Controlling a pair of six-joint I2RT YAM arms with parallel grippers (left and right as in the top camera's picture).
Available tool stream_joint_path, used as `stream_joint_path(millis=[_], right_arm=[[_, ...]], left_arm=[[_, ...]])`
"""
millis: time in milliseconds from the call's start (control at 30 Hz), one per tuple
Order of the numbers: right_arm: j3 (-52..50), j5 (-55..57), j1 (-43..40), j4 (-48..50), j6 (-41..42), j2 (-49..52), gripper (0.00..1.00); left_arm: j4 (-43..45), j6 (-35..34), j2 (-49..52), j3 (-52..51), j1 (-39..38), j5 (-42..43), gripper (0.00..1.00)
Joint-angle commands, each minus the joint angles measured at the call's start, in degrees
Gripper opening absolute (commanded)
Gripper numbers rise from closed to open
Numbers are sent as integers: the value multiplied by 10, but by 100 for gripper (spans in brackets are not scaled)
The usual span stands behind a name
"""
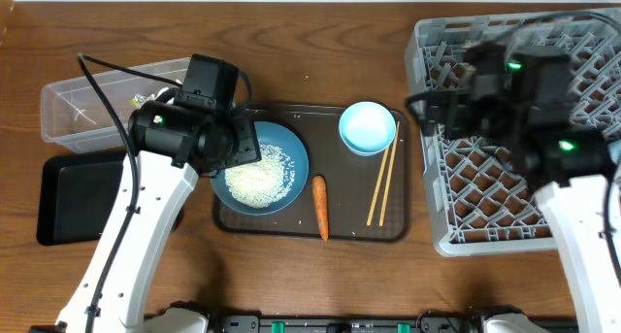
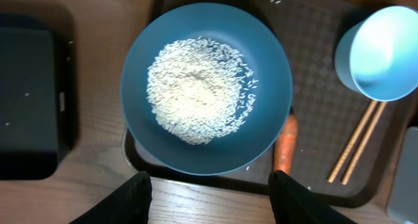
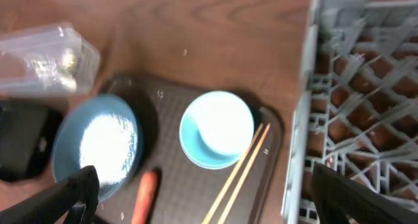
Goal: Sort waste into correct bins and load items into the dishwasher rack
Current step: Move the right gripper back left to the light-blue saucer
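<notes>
Brown wooden counter [image 1: 320, 42] carries a clear tub [image 1: 87, 105] at left, black tray [image 1: 78, 192] just beside it, dark-brown serving tray [image 1: 349, 192] centre, grey rack [image 1: 485, 241] right.

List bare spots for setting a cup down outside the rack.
Bare table between the clear tub and rack, beyond the serving tray; also the strip on its robot side. On the tray, only the gap between carrot and chopsticks. The blue bowl side is crowded.
</notes>
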Motion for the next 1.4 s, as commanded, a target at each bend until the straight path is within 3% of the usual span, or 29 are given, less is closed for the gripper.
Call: stream_joint_path(millis=[0, 133, 333, 433, 700, 1067, 1367], right_arm=[[63, 104, 49, -34, -10, 50, 95], [186, 160, 84, -109, -10, 140, 95], [398, 159, 100, -206, -37, 302, 98], [447, 160, 103, -228, -45, 372, 94], [450, 166, 103, -239, -44, 481, 72], [450, 188, 103, -279, -34, 568, 72], [449, 189, 118, -301, -33, 624, 56]], left_arm=[[-5, 2, -1, -2, 3, -25, 59], [-5, 2, -1, -2, 3, -25, 60], [-5, 2, -1, -2, 3, -25, 60], [-5, 2, -1, -2, 3, -25, 61], [-5, 2, -1, -2, 3, -25, 61], [-5, 2, -1, -2, 3, -25, 61], [-5, 2, -1, -2, 3, -25, 61]])
